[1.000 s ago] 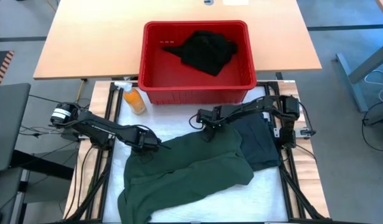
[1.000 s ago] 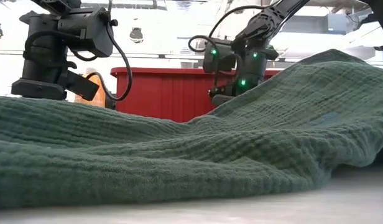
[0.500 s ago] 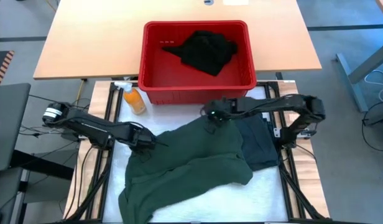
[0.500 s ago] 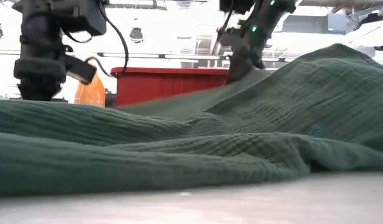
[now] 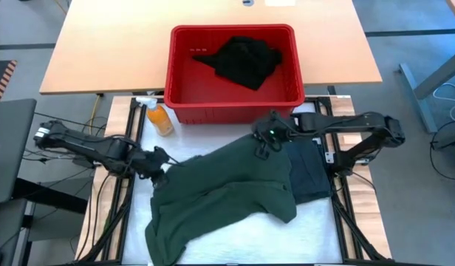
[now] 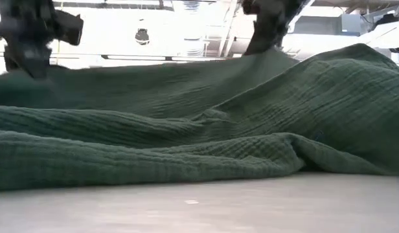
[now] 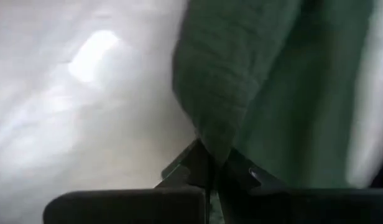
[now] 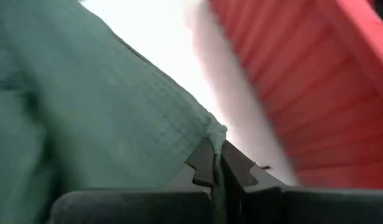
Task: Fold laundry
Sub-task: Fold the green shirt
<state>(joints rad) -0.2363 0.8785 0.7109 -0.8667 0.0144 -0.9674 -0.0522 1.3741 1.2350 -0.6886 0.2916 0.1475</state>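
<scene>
A dark green garment [image 5: 227, 192] lies spread over the white table top, its near part bunched on the table [image 6: 186, 162]. My left gripper [image 5: 162, 159] is shut on its left far part, and my right gripper [image 5: 266, 142] is shut on its right far corner. Both held parts are raised above the table. A dark folded garment [image 5: 309, 171] lies at the right, partly under the green one. Another black garment [image 5: 244, 60] lies in the red basket [image 5: 185, 100]. My left gripper pinches a bunched fold of the green cloth [image 7: 213, 140] between its two fingers, slanting down from the table's left. The cloth hangs away from the fingers, its near part on the table. My right gripper pinches a corner of the green cloth [image 8: 211, 138] between its two fingers, slanting down from the table's right. That corner is lifted clear and the cloth slopes down from it.
The red basket stands at the table's far edge, close behind my right gripper. An orange bottle [image 5: 159, 118] stands at the far left beside the basket. A wooden table [image 5: 102, 44] stands beyond.
My right gripper has shut on the green garment's far right corner and risen with it, moving a little right. My left gripper has risen with its hold. The garment's far edge is lifted and pulled wider; its near part stays on the table.
</scene>
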